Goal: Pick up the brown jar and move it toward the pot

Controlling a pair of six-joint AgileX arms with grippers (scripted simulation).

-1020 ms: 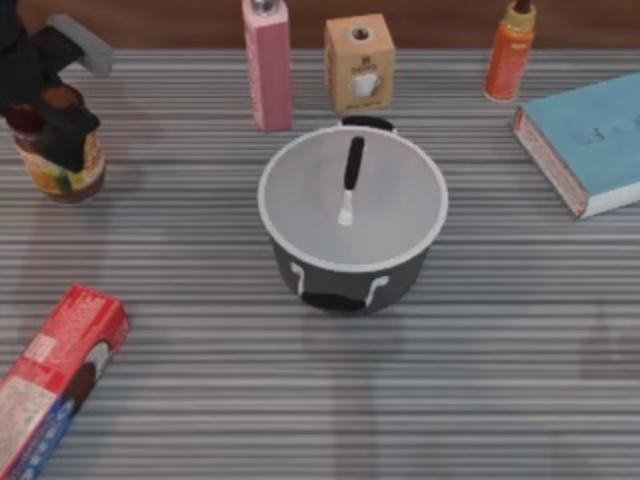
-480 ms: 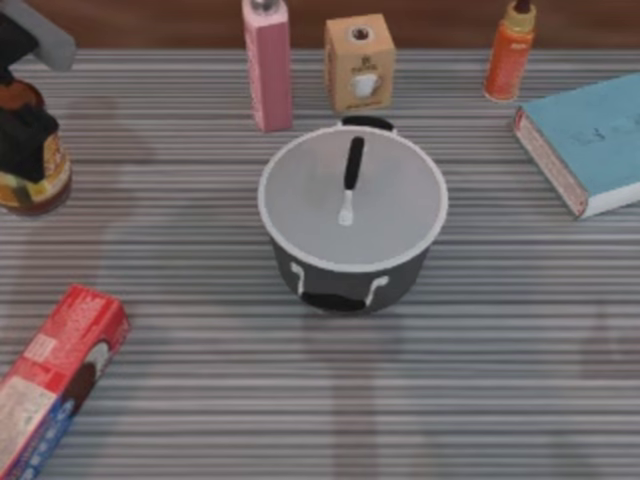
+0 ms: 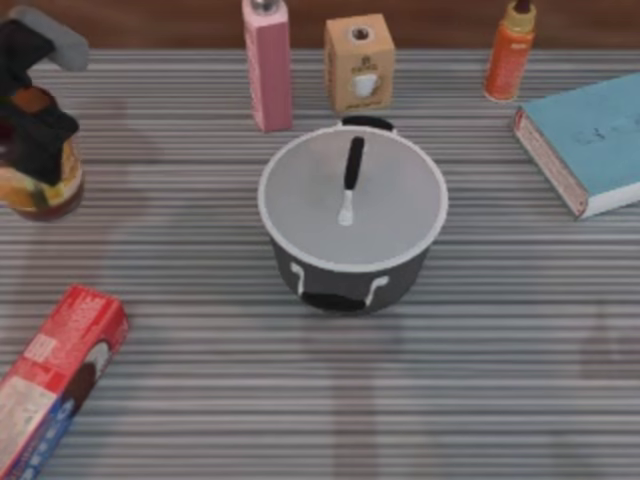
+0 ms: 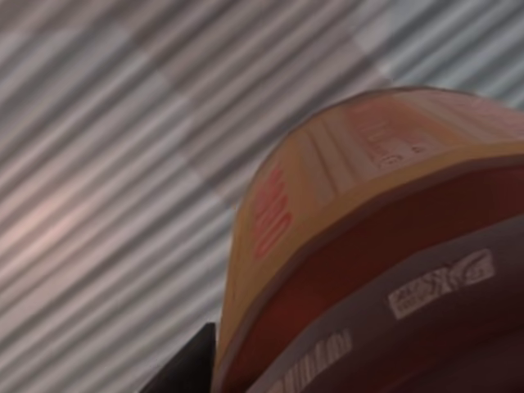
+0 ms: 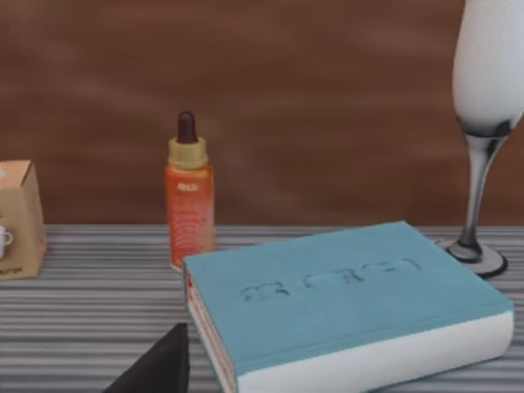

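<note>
Striped counter (image 3: 200, 400), carrying one of each thing. One pot (image 3: 352, 216), dark grey with white rim and lidded, stood at the middle of the counter. One teal book (image 3: 590, 140) lay at the right edge, seen close in the right wrist view (image 5: 344, 303). One red carton (image 3: 55, 375) lay at the lower left corner. One pink bottle (image 3: 267, 65) and one tan box (image 3: 359, 62) stood behind the pot, near the far edge. One orange dropper bottle (image 3: 510, 50) stood at the far right. One white-bowled stemmed glass (image 5: 487, 123), seen only from the right wrist, stood beyond the book.

One brown jar (image 3: 40, 175) at the far left, well apart from the pot, gripped from above by the left gripper (image 3: 35, 130), fingers closed on its lid end; jar filled the lower right of the left wrist view (image 4: 327, 229). Whether lifted off the counter could not be told.

Compared with half a second earlier, jar and left gripper had shifted slightly rightward, toward the pot; everything else stayed put. Right gripper not seen from above; finger state could not be told.
</note>
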